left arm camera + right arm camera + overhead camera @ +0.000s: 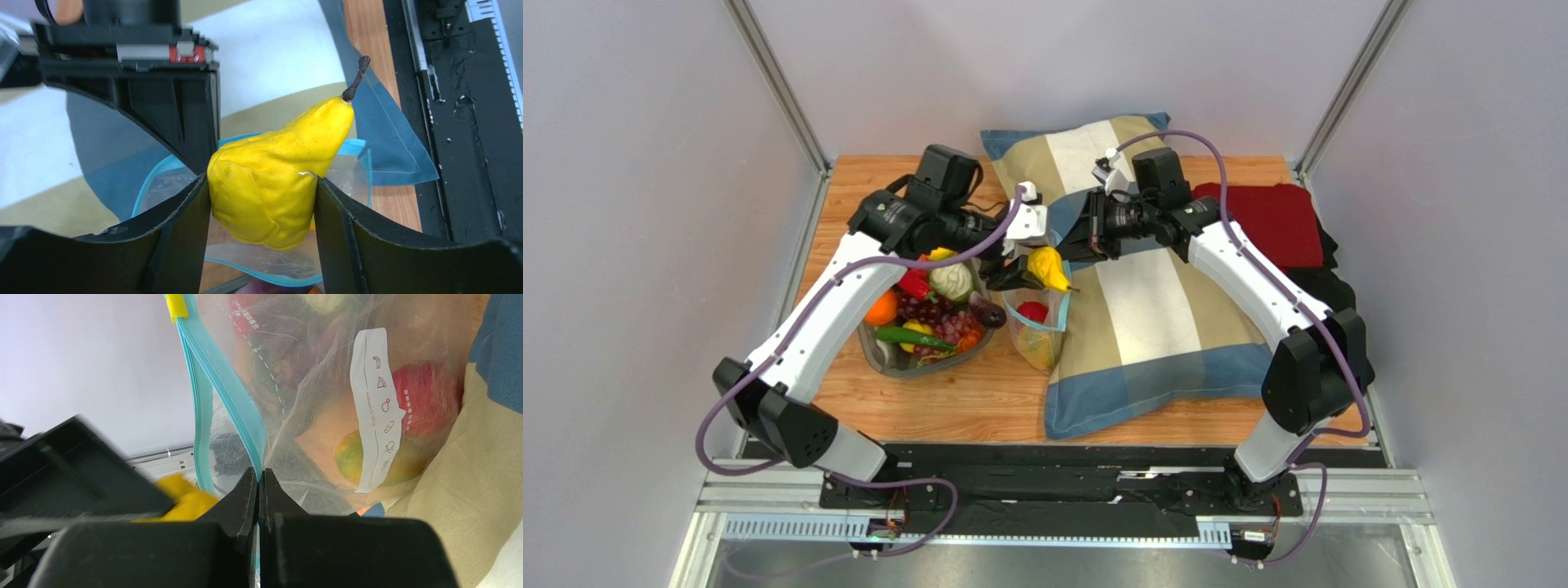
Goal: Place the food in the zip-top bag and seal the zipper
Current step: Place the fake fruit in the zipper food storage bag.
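Count of the things on the desk

There are two end effectors, the left end effector and the right end effector. I count one zip-top bag, one pillow, one grey dish and one red cloth. For food there is one yellow pear. The bag has at least two pieces, one red piece and one yellow-green piece. The dish has one orange, two grape bunches, one pale cabbage and a few overlapping pieces I cannot count exactly.
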